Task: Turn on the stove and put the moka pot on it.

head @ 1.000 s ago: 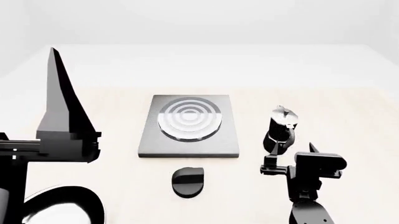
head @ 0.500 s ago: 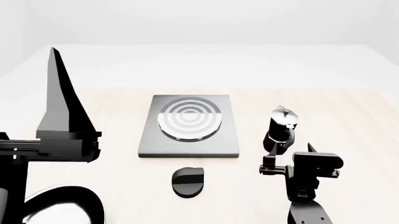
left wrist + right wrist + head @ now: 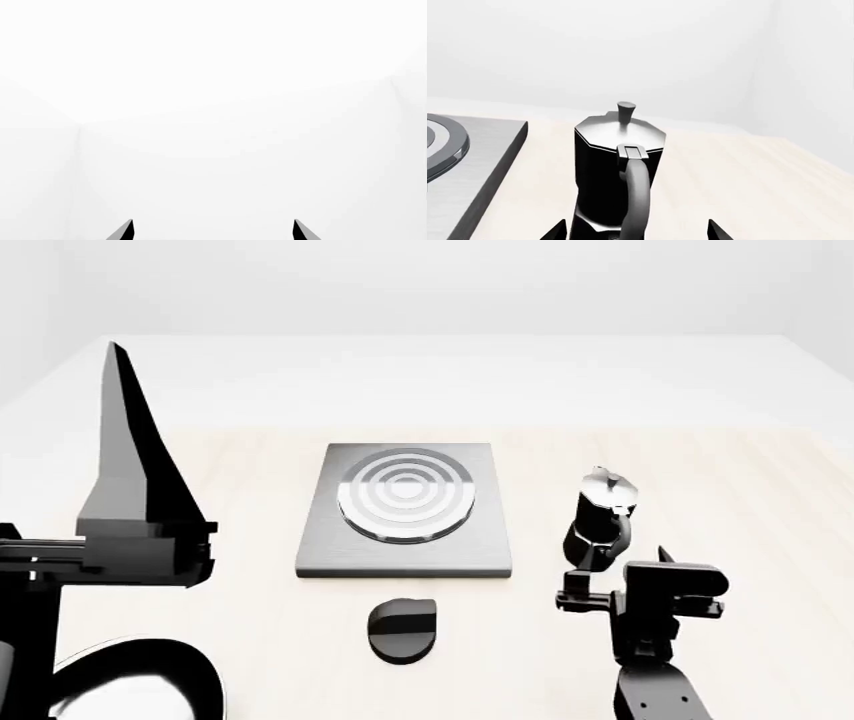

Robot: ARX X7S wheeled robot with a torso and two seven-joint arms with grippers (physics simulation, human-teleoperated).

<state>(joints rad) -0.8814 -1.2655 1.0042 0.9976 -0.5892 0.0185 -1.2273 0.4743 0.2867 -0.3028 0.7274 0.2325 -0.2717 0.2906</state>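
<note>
Moka pot (image 3: 602,515) stands upright on the bench (image 3: 747,500), just right of the stove (image 3: 403,512), apart from it; handle faces the robot. Knob (image 3: 402,628) lies on bench near stove's front edge. Right pincer (image 3: 635,231) is set wide, tips seen either side of pot's handle in wrist view, nothing gripped. Left pincer (image 3: 212,230) is raised at left, pointed at blank wall, tips spread wide, nothing held.
</note>
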